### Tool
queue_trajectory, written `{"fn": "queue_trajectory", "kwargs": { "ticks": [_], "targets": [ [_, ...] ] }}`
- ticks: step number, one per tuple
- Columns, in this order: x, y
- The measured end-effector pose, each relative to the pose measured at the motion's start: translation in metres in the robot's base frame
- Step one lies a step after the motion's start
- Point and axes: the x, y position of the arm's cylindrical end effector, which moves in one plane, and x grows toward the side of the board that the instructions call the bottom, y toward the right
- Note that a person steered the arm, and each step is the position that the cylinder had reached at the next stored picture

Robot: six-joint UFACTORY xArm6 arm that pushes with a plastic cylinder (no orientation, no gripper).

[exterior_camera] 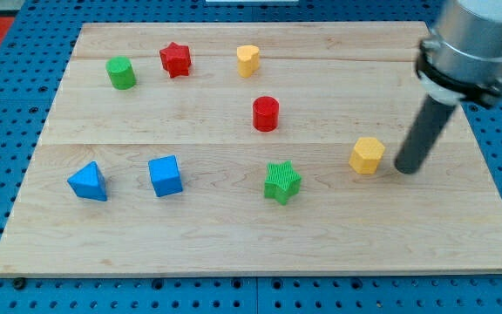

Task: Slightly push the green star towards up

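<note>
green star low centre of worktop, bare wood toward the view's top up to red cylinder | tip near right edge, just right of yellow block, well apart from star | tool: plain rod, grasps nothing | blue cube left of star

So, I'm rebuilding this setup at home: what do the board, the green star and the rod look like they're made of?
Board: pale wood planks, matte, with visible grain and seams.
Green star: probably plastic, maybe 3D-printed; fine ridges line its faces.
Rod: dark and smooth with a dull sheen, metal or plastic, can't tell. My tip sits right of the yellow block, well right of the star.
</note>
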Motion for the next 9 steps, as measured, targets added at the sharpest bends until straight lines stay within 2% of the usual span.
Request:
{"fn": "queue_trajectory", "kwargs": {
  "ticks": [1,2,3,4,5,6,7,8,9],
  "targets": [
    [0.027,-0.008],
    [0.046,-0.044],
    [-0.042,-0.080],
    [-0.079,-0.083],
    [-0.001,-0.008],
    [0.073,-0.036],
    [0.086,-0.121],
    [0.082,-0.128],
    [0.052,-0.128]
  ]
}}
